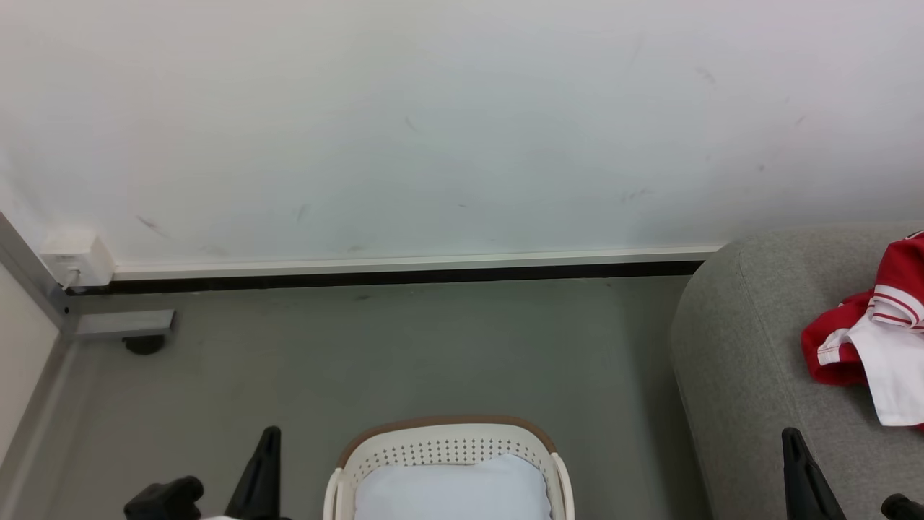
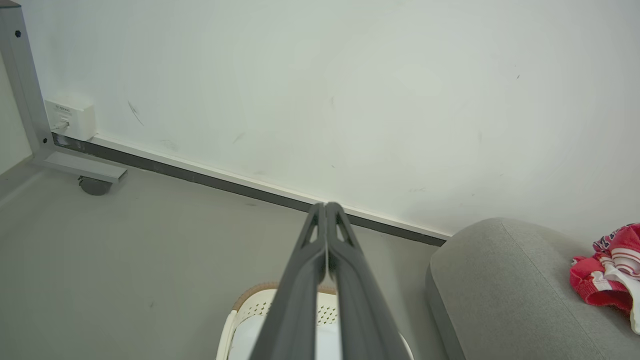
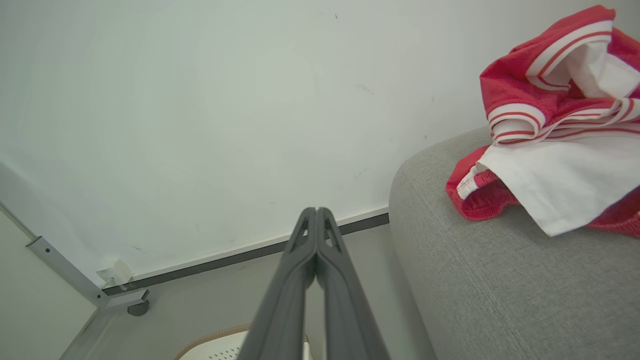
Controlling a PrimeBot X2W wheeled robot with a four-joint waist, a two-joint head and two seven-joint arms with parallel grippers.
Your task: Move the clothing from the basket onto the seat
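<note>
Red white-trimmed clothing (image 3: 550,125) lay on the light-grey fabric sofa (image 1: 743,347) right of the cream perforated basket (image 1: 447,426) — my left gripper (image 2: 326,206) and right gripper (image 3: 316,210), clenched empty, were best withdrawn slowly.

Clothing (image 1: 877,339) cut by the right edge, seat (image 1: 743,375) running off right and bottom, basket (image 1: 447,451) cropped at the bottom, its inside hidden under a pale cloth (image 1: 455,491)

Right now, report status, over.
Left pincer, right pincer shut, empty. Red white-trimmed clothing on light-grey fabric sofa. Cream perforated plastic basket holds white cloth.
</note>
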